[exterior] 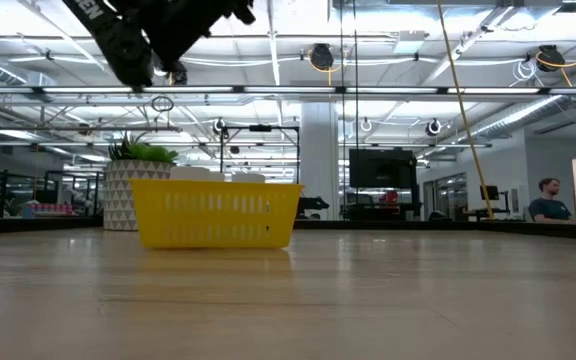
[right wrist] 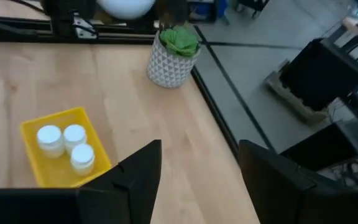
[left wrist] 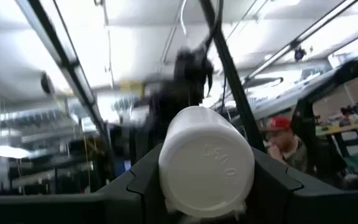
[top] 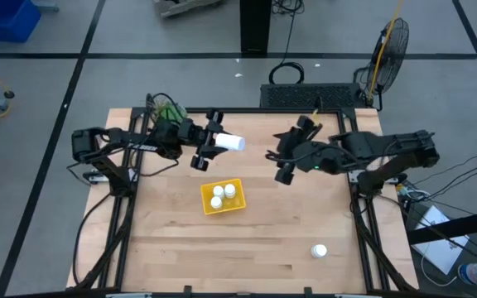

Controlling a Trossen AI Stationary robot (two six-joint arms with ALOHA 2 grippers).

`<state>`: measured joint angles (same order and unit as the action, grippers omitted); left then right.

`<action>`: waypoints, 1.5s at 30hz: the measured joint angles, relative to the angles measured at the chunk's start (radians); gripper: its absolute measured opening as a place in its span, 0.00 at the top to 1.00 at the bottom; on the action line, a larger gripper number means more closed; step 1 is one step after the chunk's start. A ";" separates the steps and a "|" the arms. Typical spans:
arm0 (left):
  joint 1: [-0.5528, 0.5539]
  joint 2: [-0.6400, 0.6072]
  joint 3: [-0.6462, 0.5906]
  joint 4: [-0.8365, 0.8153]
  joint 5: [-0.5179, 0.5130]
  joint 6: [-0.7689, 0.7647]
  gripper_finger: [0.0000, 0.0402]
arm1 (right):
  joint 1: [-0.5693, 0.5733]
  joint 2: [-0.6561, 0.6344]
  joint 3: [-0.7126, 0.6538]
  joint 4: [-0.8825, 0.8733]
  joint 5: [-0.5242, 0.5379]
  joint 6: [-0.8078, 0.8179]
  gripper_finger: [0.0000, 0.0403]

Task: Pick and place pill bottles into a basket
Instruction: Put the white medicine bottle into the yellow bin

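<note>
Aloft above the desk (top: 255, 240), one bottle (top: 231, 142) pinched in the left gripper (top: 215, 142), just behind the basket (top: 237, 204) holding three bottles (top: 223, 195). Farther off, one more bottle (top: 319, 250) near the front right corner. Opposite, right gripper (top: 281, 163) spread and holding nothing.

The table (top: 255, 240) is pale wood planks with visible grain, smooth with a soft sheen in the low view. The basket (top: 222, 197) looks like bright yellow plastic with slotted walls. The bottles (top: 223, 195) are smooth white plastic; the one in the left gripper (top: 209, 146) has faint embossed marks on its flat end. The gripper fingers (right wrist: 135, 180) are matt black. The plant pot (right wrist: 169, 62) is white with a patterned, faceted surface.
</note>
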<state>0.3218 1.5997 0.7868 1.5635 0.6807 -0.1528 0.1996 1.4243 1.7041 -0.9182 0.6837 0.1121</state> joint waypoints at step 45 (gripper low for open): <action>0.046 0.000 0.070 -0.001 -0.026 -0.010 0.57 | -0.270 0.057 -0.678 1.933 -0.690 -0.337 0.49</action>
<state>0.3680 1.5997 0.8570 1.5627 0.6544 -0.1631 -0.0701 1.4812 1.0262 1.0145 -0.0063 -0.2248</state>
